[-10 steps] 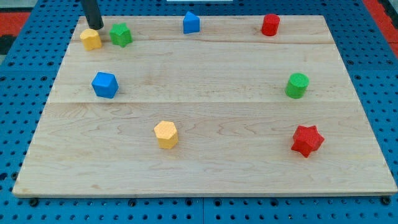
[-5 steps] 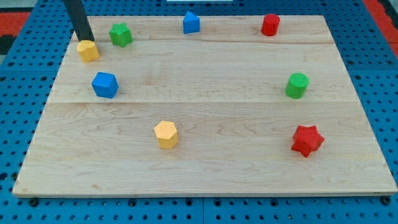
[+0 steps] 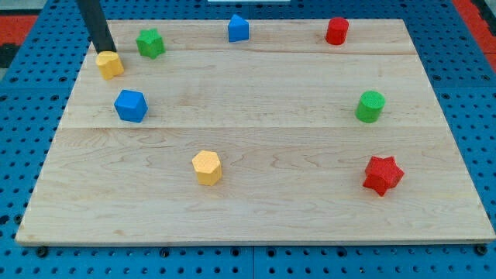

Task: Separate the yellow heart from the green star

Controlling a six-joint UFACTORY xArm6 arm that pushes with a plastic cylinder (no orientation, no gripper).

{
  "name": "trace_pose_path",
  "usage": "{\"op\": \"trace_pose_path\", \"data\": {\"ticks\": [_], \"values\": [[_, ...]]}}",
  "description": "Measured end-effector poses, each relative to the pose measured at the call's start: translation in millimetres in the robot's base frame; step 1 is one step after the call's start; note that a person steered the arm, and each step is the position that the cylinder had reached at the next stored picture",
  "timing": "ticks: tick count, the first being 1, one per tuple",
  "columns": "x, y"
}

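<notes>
While my tip (image 3: 105, 49) touches its upper edge from 11 o'clock, the yellow heart (image 3: 110, 64) sits near the wooden worktop's (image 3: 271, 163) top-left corner. At its 2 o'clock, clearly apart, stands the green star (image 3: 150, 43); at 5 o'clock, the blue block (image 3: 130, 105). I carry no hand, only a rod.

We saw the yellow heart (image 3: 110, 65) lying flat near the board's top-left corner, close to its left edge — the green star (image 3: 150, 43) sat apart from it, up and to the view's right, near the top edge
</notes>
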State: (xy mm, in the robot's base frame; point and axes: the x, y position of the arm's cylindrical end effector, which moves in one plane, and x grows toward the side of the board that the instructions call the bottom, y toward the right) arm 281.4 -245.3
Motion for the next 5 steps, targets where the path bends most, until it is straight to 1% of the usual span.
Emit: {"op": "trace_pose_path", "data": {"ticks": [3, 4, 5], "values": [[3.0, 0.8], [-6.3, 4.7], [-26.7, 12.6]]}}
